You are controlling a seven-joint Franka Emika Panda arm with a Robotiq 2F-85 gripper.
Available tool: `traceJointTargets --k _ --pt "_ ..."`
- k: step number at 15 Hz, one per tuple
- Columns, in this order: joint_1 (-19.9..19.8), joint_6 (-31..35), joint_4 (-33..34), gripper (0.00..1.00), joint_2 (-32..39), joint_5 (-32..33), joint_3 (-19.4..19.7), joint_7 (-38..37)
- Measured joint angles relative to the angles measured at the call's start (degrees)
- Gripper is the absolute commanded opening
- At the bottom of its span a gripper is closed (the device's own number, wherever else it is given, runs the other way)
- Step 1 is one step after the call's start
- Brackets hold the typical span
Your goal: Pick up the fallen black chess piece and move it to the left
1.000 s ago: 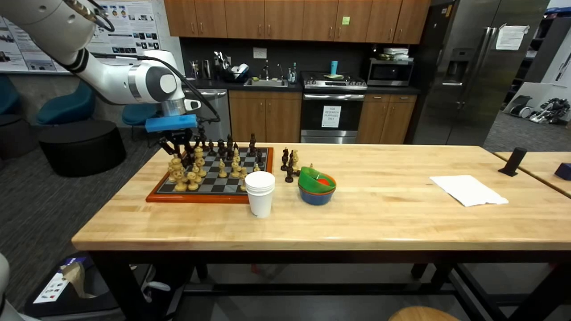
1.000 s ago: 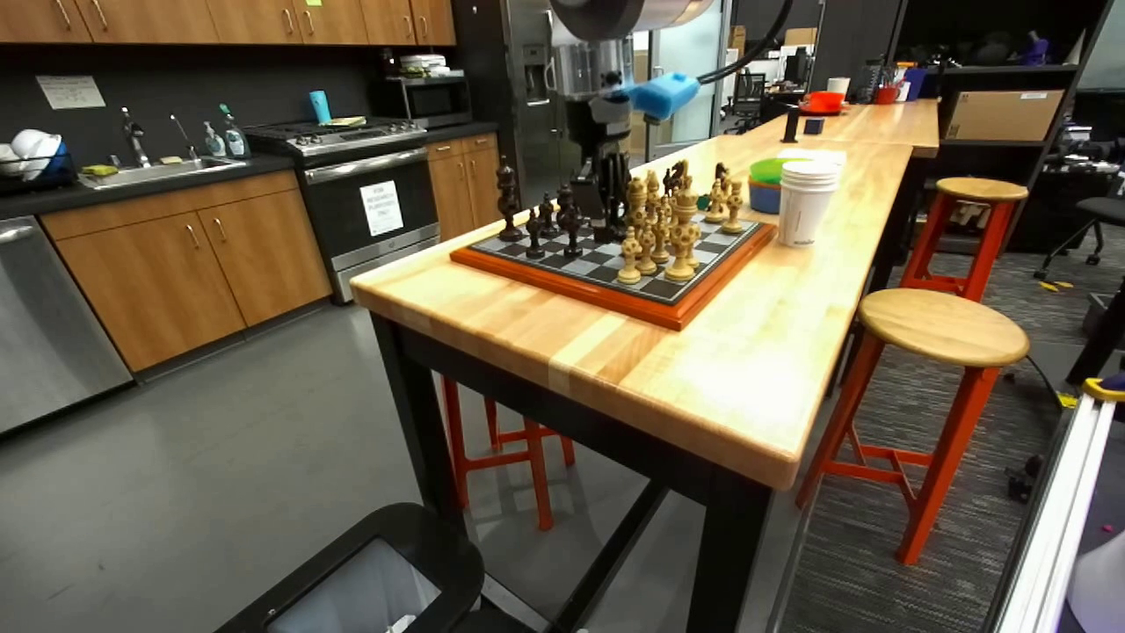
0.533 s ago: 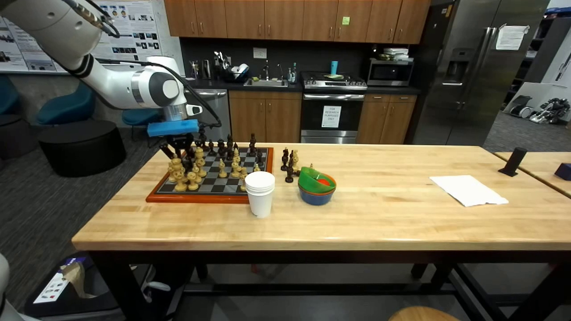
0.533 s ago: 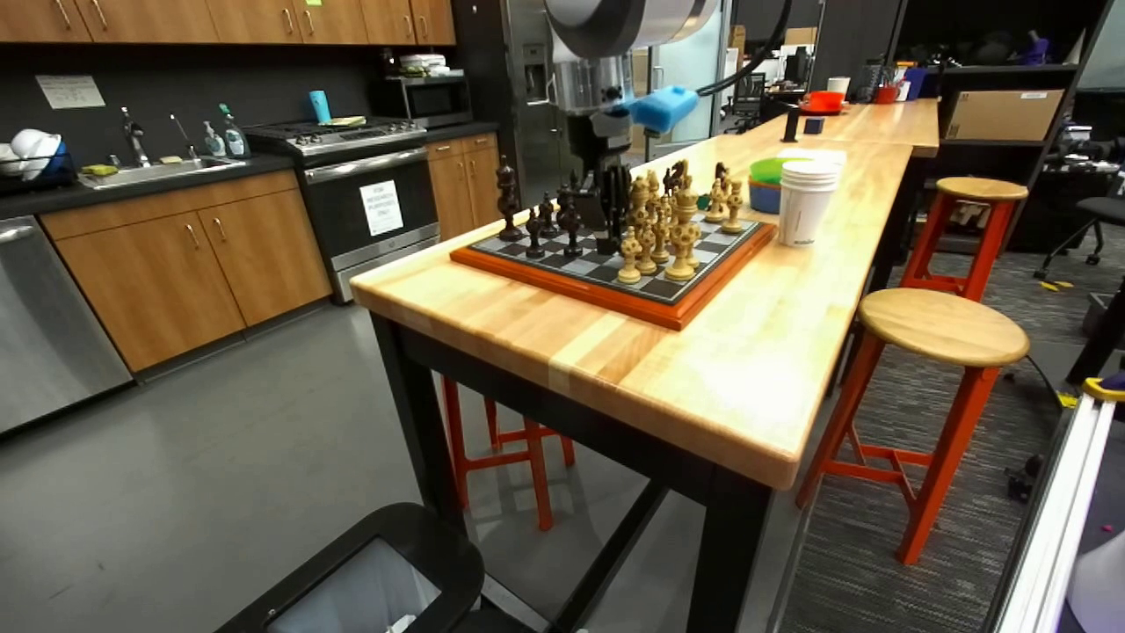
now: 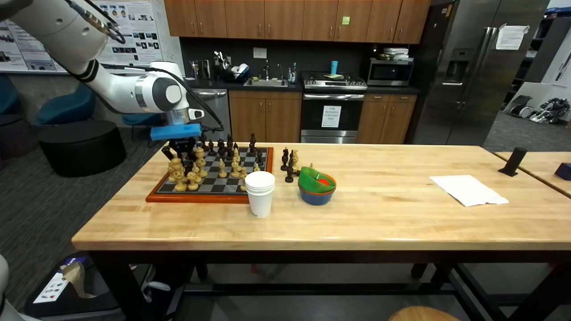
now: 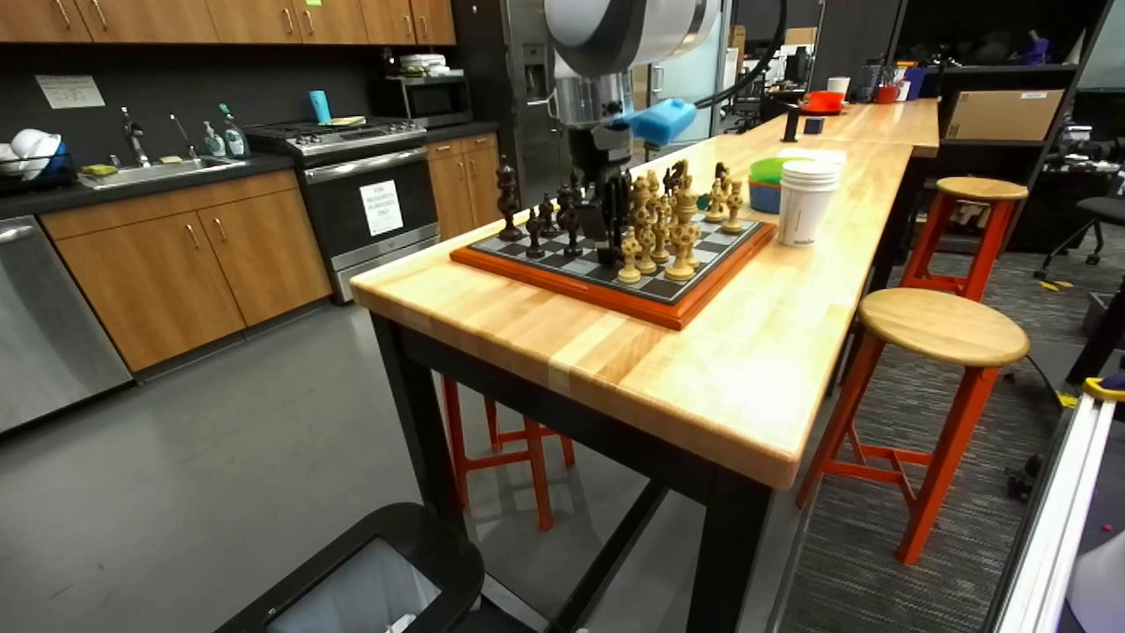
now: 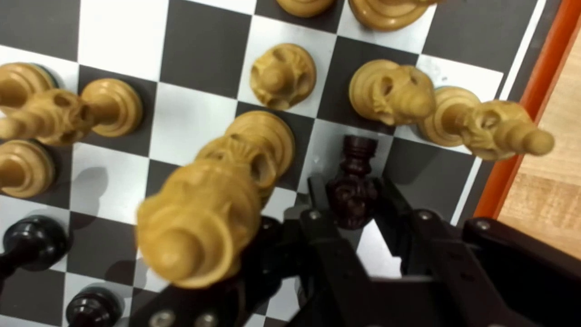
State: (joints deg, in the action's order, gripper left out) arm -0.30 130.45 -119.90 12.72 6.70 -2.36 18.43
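My narrow-set jaws are straddling the fallen black piece [image 7: 353, 193] right of centre; whether gripping, I can't tell. I'm planning a straight lift, sparing the tall pale piece [image 7: 211, 200].

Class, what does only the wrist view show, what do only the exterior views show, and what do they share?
Only the wrist view shows the fallen black chess piece, lying between the jaws of the gripper; I cannot make the piece out in the exterior views.

Only the exterior views show the white cups, the bowls, the stove and the refrigerator.

All show the chessboard, standing light pieces, standing dark pieces, the gripper and part of the wooden tabletop.
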Motion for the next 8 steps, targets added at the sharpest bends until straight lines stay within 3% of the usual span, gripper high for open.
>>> traceJointTargets --k 4,8 --pt "-0.2 0.0 0.2 0.42 0.0 0.0 0.0 0.5" --pt "-0.1 0.0 1.1 0.32 0.0 0.0 -0.1 1.5"
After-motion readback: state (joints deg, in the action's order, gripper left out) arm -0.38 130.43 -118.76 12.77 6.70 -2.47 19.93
